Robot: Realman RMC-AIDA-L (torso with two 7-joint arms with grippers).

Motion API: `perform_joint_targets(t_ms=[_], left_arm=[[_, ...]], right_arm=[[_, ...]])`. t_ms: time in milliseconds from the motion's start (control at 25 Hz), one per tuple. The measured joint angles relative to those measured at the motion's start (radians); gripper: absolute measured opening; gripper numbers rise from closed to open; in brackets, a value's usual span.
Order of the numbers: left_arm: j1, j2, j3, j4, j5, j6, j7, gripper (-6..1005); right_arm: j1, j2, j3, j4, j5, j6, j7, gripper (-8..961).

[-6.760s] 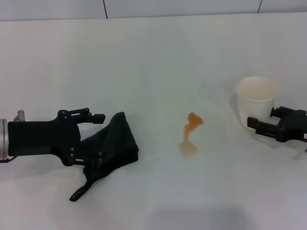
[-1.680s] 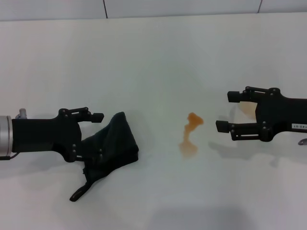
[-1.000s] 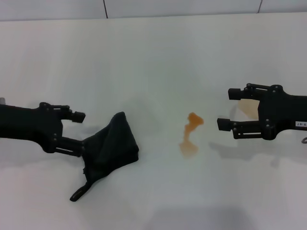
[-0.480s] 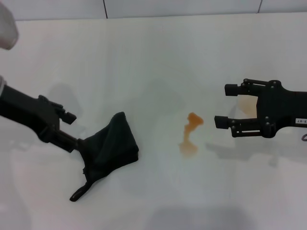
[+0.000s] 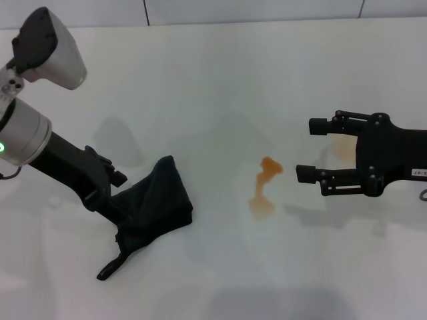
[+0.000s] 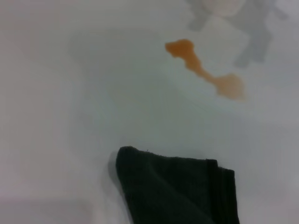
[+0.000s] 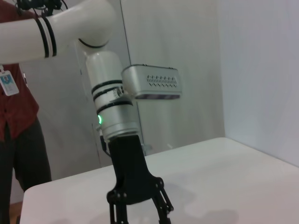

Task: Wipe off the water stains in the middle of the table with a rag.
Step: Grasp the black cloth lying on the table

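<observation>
The water stains (image 5: 264, 187) are an orange-brown smear in the middle of the white table (image 5: 213, 80). They also show in the left wrist view (image 6: 205, 70). The black rag (image 5: 155, 205) lies bunched to the left of them, its tail toward the front; it also shows in the left wrist view (image 6: 180, 189). My left gripper (image 5: 117, 194) points down at the rag's left edge, one finger against the cloth; the right wrist view (image 7: 139, 205) shows its fingers spread. My right gripper (image 5: 309, 149) is open and empty, hovering just right of the stains.
A faint tan ring mark (image 5: 343, 148) lies on the table between my right gripper's fingers. Grey seam lines (image 5: 145, 12) run along the table's far edge. A person in a red shirt (image 7: 16, 112) stands beyond the table in the right wrist view.
My left arm has swung up and its gripper now tilts steeply down onto the rag's left edge. My right gripper has risen and moved left. The rag and the stains have not moved.
</observation>
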Motion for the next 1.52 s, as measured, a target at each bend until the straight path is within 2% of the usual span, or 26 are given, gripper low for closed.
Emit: perform_joint_targets(t_ms=[200,480,720,1520], left_arm=[[-0.004,0.0,0.007,-0.036,-0.008,-0.036,0.006,887],[-0.006,0.0,0.083,-0.053,-0.091,-0.084,0.009,887],[-0.009,-0.001,0.114,-0.079,-0.101,-0.108,0.01,887],[-0.004,-0.003,0.117,-0.075,-0.095,-0.149,-0.07,888]], right_arm=[[-0.001,0.001,-0.001,0.002,0.004,-0.007,-0.002,842],[-0.001,0.001,-0.003,0.002,0.004,-0.011,-0.003,842],[-0.002,0.001,-0.003,0.004,0.005,-0.018,-0.004,841],[-0.003,0.001,-0.001,0.004,0.005,-0.021,-0.013,840]])
